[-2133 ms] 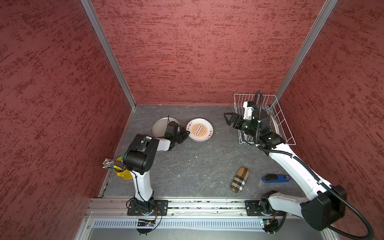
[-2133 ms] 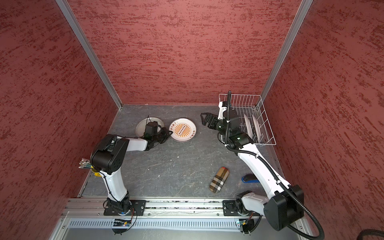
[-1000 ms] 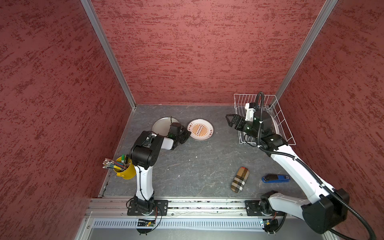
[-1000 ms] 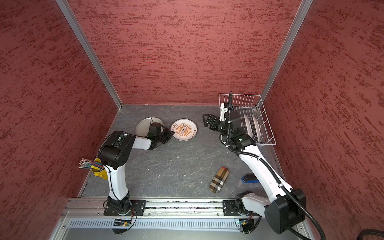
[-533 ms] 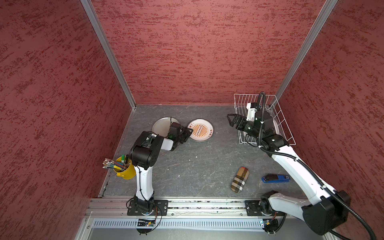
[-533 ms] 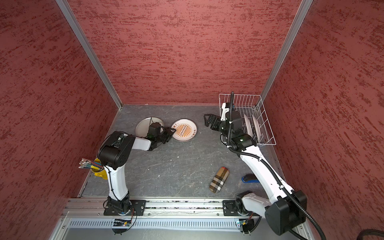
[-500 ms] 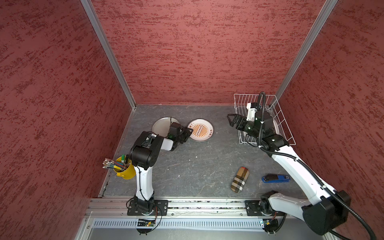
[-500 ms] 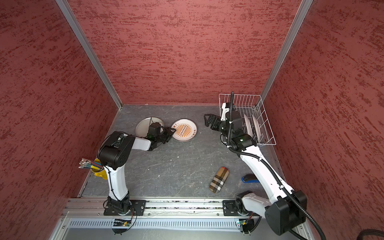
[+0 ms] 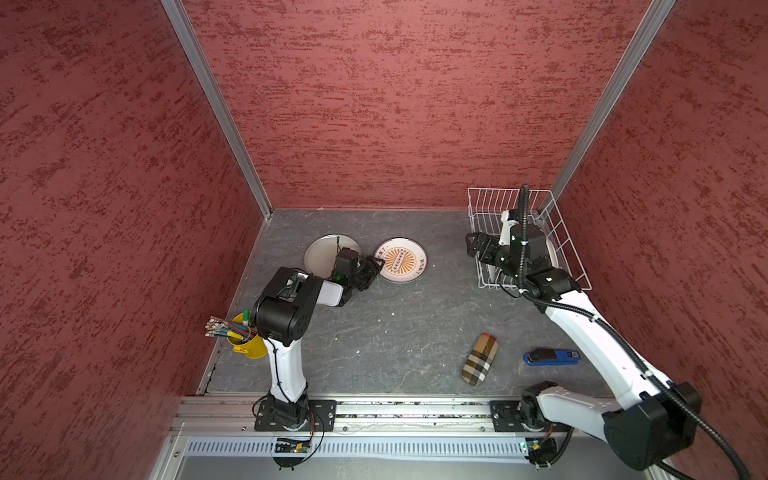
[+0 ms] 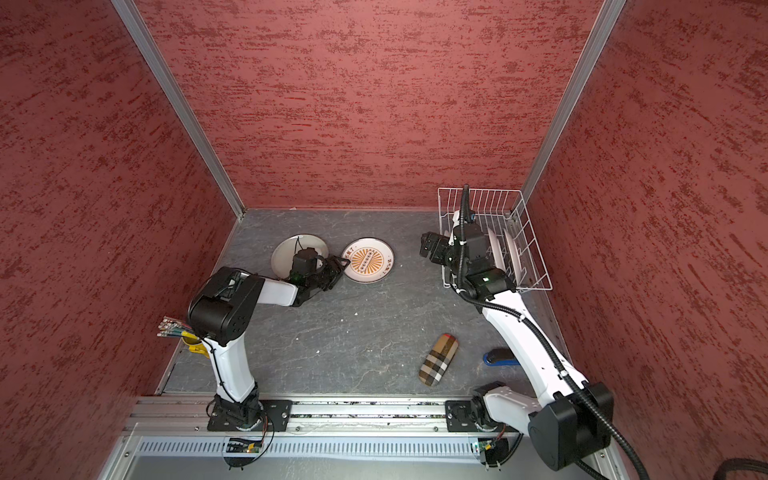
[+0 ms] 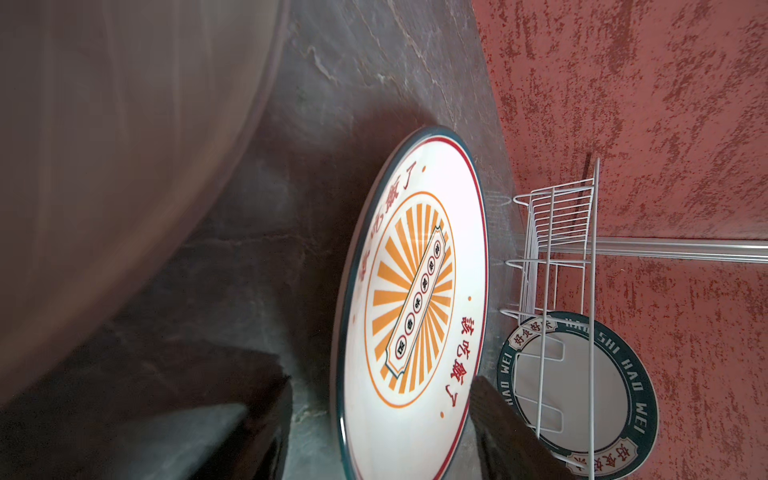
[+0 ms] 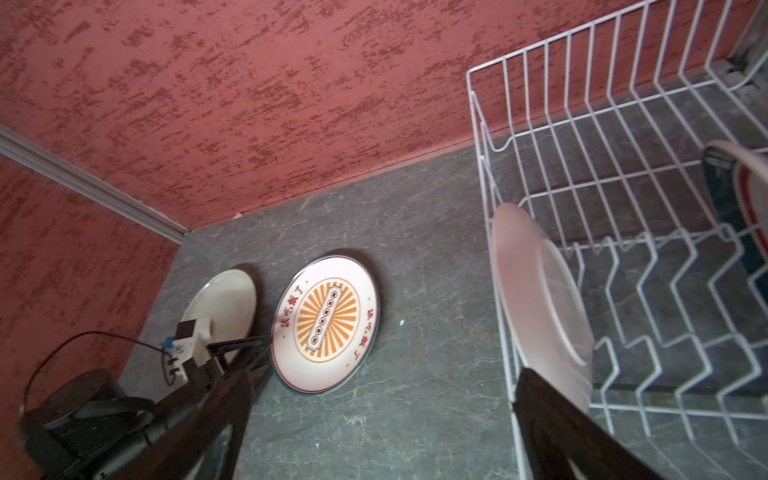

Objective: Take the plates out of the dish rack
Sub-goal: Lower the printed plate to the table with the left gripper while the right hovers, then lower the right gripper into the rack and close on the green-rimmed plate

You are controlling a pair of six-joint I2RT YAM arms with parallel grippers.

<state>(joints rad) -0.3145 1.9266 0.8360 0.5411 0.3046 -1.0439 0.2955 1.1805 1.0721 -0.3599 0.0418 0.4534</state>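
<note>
Standing on edge in the dish rack [image 12: 615, 137], the nearest plate [image 12: 536, 307] lies just beside the wide-open, empty right tool [image 9: 473, 246]. The left tool [image 9: 371, 268], parted and empty, sits well apart.

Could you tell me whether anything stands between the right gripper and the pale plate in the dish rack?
Only the near wire wall of the dish rack: the pale plate stands just inside it, and the open right gripper hangs beside that wall. Nothing else visible.

A pale plate [image 12: 536, 291] stands in the dish rack [image 12: 623, 137], seemingly upright.
</note>
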